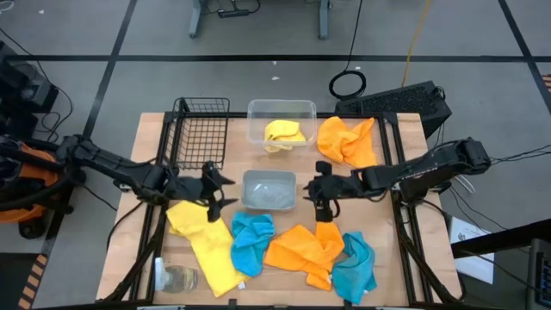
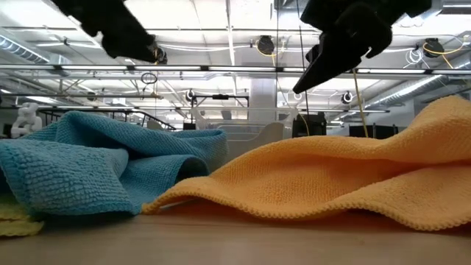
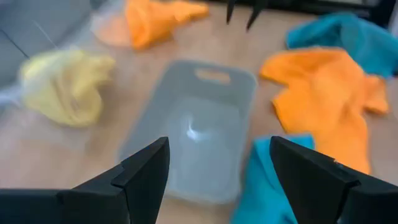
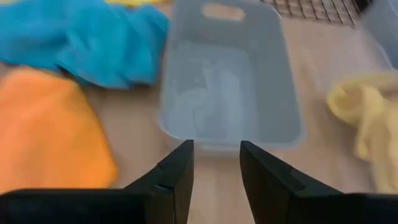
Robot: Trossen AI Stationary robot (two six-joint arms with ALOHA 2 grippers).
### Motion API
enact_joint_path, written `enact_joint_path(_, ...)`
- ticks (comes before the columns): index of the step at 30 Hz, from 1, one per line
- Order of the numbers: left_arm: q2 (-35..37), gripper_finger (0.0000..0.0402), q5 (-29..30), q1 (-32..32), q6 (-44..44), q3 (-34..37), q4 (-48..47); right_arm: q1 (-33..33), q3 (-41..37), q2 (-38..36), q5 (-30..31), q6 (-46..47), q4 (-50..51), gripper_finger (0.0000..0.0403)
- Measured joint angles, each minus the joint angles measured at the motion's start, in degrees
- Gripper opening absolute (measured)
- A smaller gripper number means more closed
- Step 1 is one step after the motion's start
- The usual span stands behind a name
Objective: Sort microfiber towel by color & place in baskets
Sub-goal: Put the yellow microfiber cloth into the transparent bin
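Both claws flank the grey tray (image 1: 269,190): left claw (image 1: 215,182) spread and empty, right claw (image 1: 315,191) narrowed, empty, poised for sorting.

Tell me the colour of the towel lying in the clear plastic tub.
Yellow towel in the clear tub; high view shows it best.

Six towels lie on the bench (image 1: 405,250) or in the tub. Two are yellow: one (image 1: 207,245) on the wood, one (image 1: 284,134) inside the clear tub (image 1: 281,108). Two are orange: one (image 1: 346,140) at the far side, one (image 1: 306,251) at the near side. Two are blue: one (image 1: 251,241) by the near yellow, one (image 1: 355,269) toward the near right corner.

Three baskets: a black wire one (image 1: 200,129), the clear tub, a grey tray (image 1: 269,190).

One clear bottle (image 1: 176,279).

Two arms, each with one end effector: left (image 1: 210,183), right (image 1: 320,191).
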State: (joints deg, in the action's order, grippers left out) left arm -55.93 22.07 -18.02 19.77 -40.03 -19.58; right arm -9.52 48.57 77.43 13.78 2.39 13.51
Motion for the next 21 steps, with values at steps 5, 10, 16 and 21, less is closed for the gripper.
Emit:
enact_joint_path(5,-4.7,0.0283,-3.1,-5.4,8.2,0.0,-2.7,-3.1,-1.2,0.0,0.2,2.6,-3.1,0.0120)
enact_joint_path(10,-11.0,0.0283,-6.6,-9.6,14.4,-0.1,-4.1,-6.1,-1.2,0.0,1.9,4.9,-3.5,0.0120)
enact_joint_path(16,-17.3,0.0283,-9.3,-12.5,22.2,-1.9,-12.7,-9.6,-1.2,0.0,4.5,7.8,-4.4,0.0120)
enact_joint_path(21,-19.8,0.0283,-13.1,-14.3,27.6,-2.3,-16.3,-12.1,-1.2,0.0,4.5,10.0,-5.8,0.0120)
